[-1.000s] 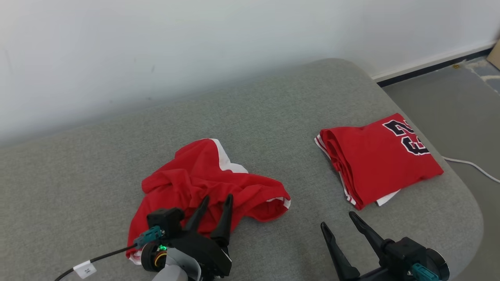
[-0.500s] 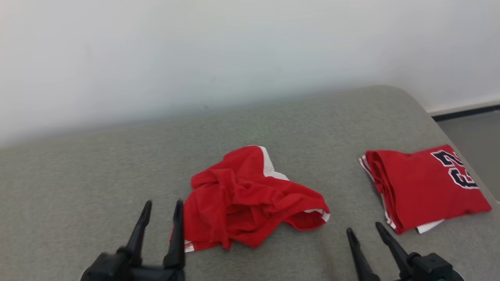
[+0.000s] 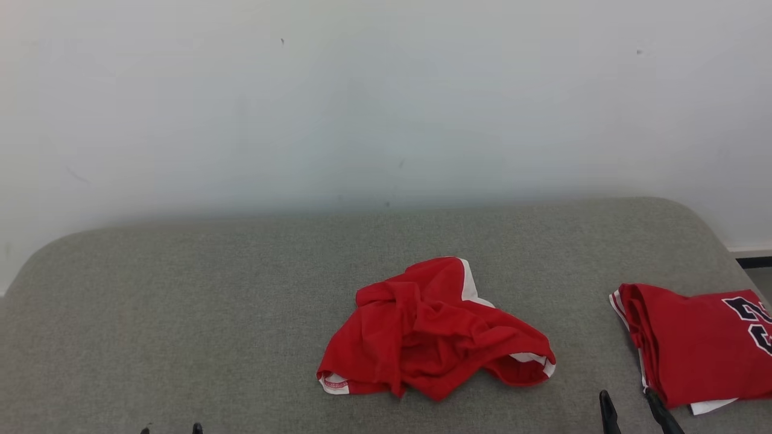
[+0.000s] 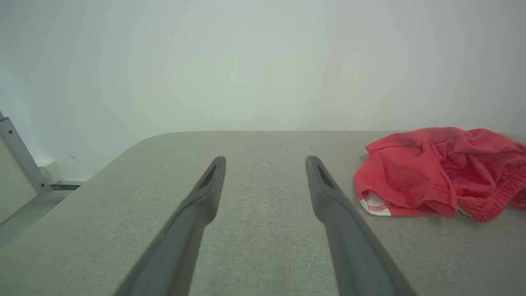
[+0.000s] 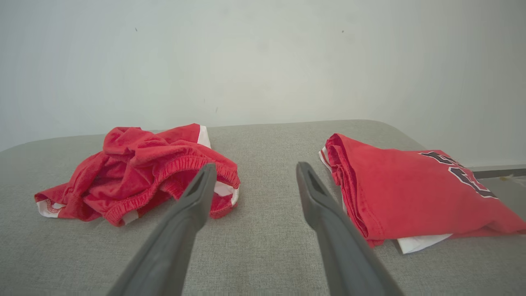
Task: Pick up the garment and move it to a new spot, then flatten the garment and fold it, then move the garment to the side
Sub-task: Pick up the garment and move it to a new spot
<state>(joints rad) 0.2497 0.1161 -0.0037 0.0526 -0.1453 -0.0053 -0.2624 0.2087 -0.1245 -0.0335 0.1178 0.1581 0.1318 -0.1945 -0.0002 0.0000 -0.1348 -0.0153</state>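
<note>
Head view: the crumpled red cloth garment (image 3: pixel 431 328) is recorded centrally on the grey upholstered seat (image 3: pixel 181 289), judged light and limp, best pinched at its white-trimmed hem (image 3: pixel 333 383); the left gripper (image 4: pixel 265 162) and the right gripper (image 5: pixel 254 168) are noted wide open, empty.

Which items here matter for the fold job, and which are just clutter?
Job: crumpled red garment; left gripper and right gripper, both open and empty.
Lying about: folded red jersey on the right; grey cushion; white wall.

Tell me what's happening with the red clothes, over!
Left end effector, right end effector open, empty. Crumpled garment on cushion, ungrasped. Folded jersey to its right, apart.
</note>
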